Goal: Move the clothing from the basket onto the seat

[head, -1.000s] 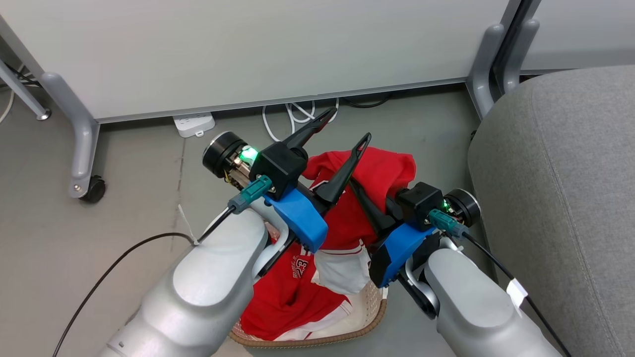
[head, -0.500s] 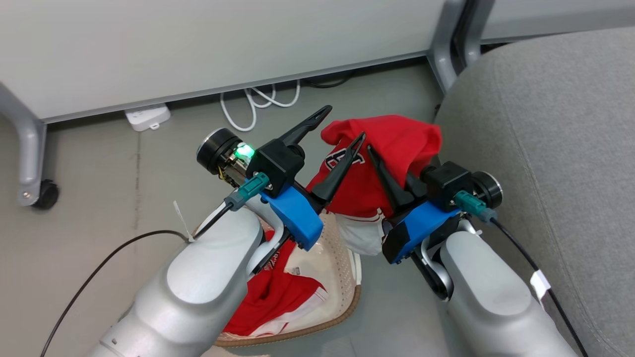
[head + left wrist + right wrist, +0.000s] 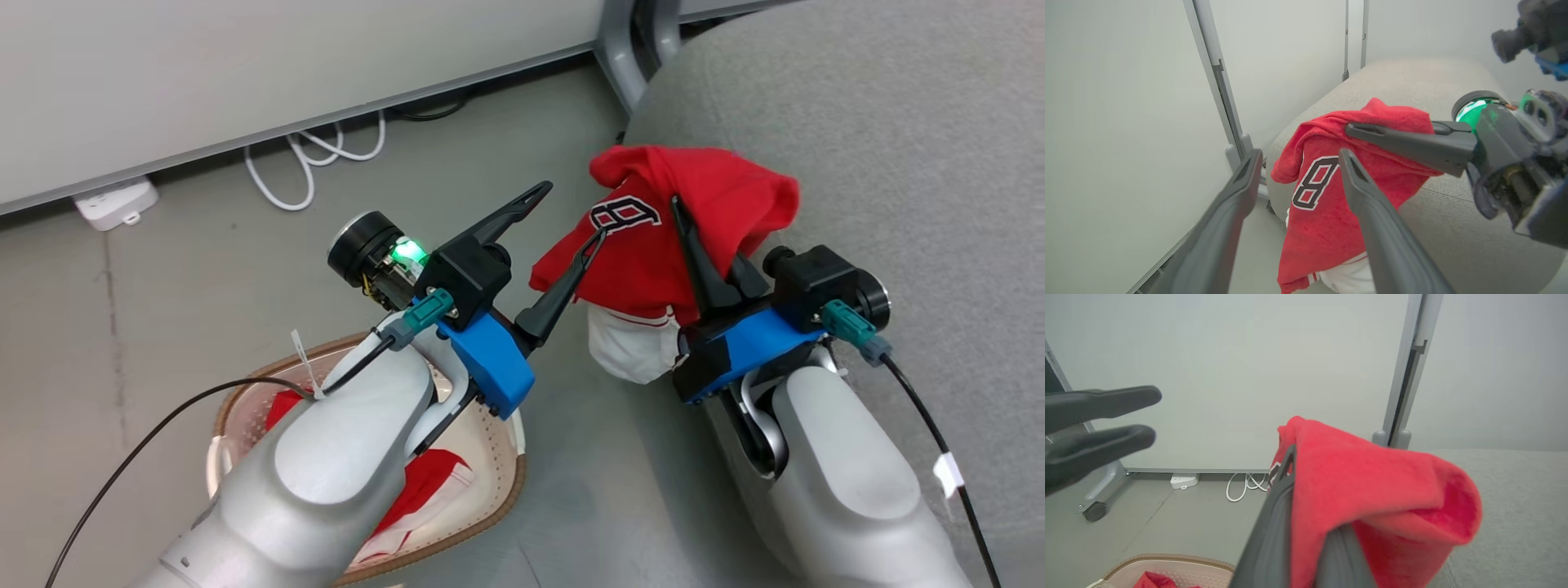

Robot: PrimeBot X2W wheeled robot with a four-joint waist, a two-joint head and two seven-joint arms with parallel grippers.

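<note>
My right gripper is shut on a bright red jersey with a white-edged letter B, held up over the left edge of the grey seat. The jersey's white lower part hangs beside the seat's side. In the right wrist view the jersey drapes over my fingers. My left gripper stands open just left of the jersey with nothing in it; its fingers flank the jersey. On the floor at the lower left sits the basket, another red jersey inside, partly hidden by my left forearm.
White partition panels on grey legs stand behind the floor and the seat. A white power strip and a looped white cable lie at their foot. A castor shows at the left.
The head view has swung right. My right gripper has carried the jersey to the right, from above the basket to the seat's edge. The left gripper stays open beside it.
</note>
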